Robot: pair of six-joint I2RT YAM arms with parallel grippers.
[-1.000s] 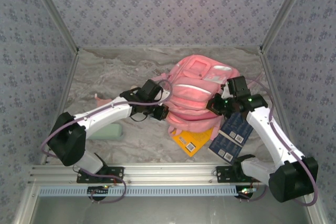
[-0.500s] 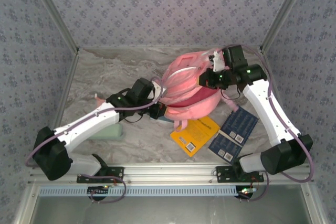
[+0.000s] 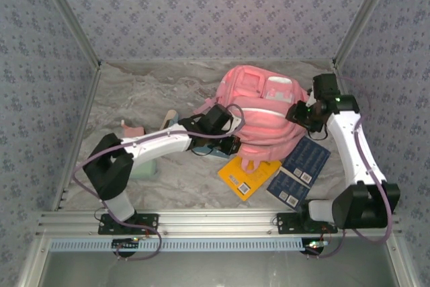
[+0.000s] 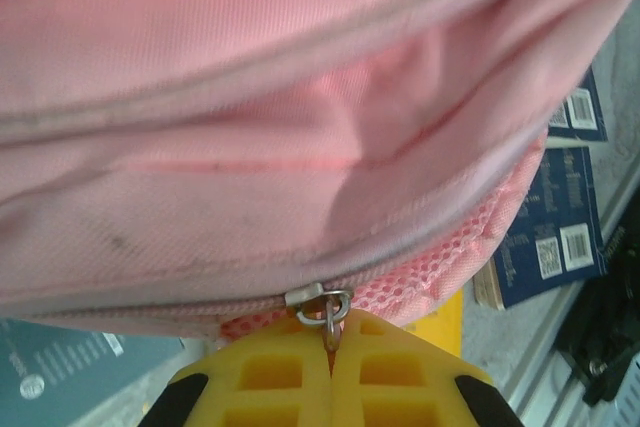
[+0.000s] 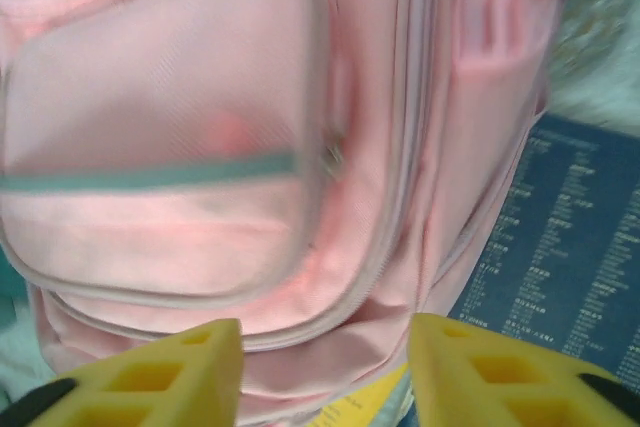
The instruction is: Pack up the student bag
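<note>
We see the large soft pink student backpack (image 3: 259, 102) lying on the marbled grey counter (image 3: 148, 92), right of the middle and toward the far wall, its front pockets facing up. The left gripper (image 3: 230, 144) sits at the bag's near-left edge. In its wrist view the yellow fingers (image 4: 280, 377) are pressed together, pinching the small metal zip pull (image 4: 322, 299) that hangs from the zip line above a strip of pink mesh.

The right gripper (image 3: 297, 113) is at the bag's right side. Its own view shows its jaws spread wide with nothing between them, over the bag's front pocket (image 5: 160, 177); we cannot tell whether it touches the fabric.

A yellow book (image 3: 250, 175) lies against the bag's near edge, its far end tucked under. A dark blue book (image 3: 307, 158) lies just right of it, and a second dark blue book (image 3: 289, 188) lies nearer the arms. A pale green flat item (image 3: 144, 167) lies beside the left arm.
</note>
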